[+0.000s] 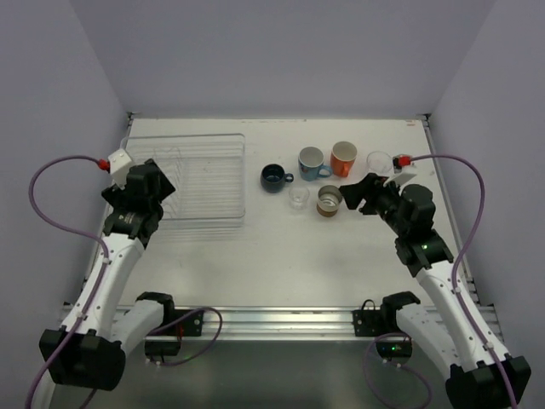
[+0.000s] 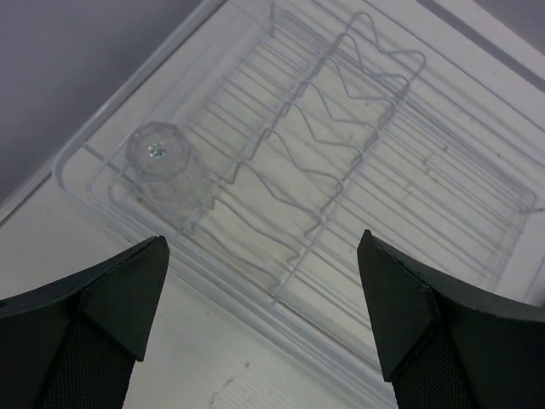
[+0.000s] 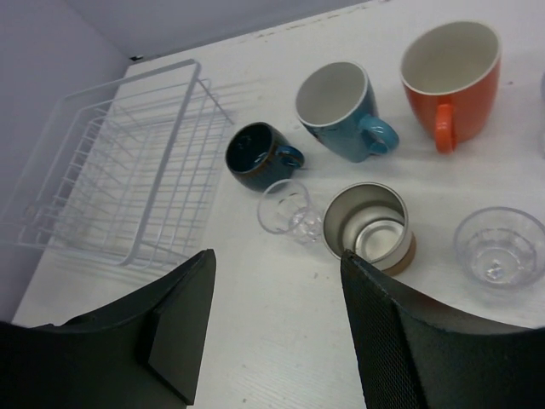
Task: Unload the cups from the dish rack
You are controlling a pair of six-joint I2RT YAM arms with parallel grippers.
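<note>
The left gripper [image 2: 262, 247] and right gripper [image 3: 277, 260] are spread, empty. Beyond the left one, a clear faceted cup [image 2: 166, 175] stands inverted in the dish rack [image 2: 443, 170].

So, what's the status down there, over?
Left fingers open over the dish rack; right fingers open, empty. One clear cup left in the rack. Orange mug and six others out on the table. Nothing blocking.
</note>
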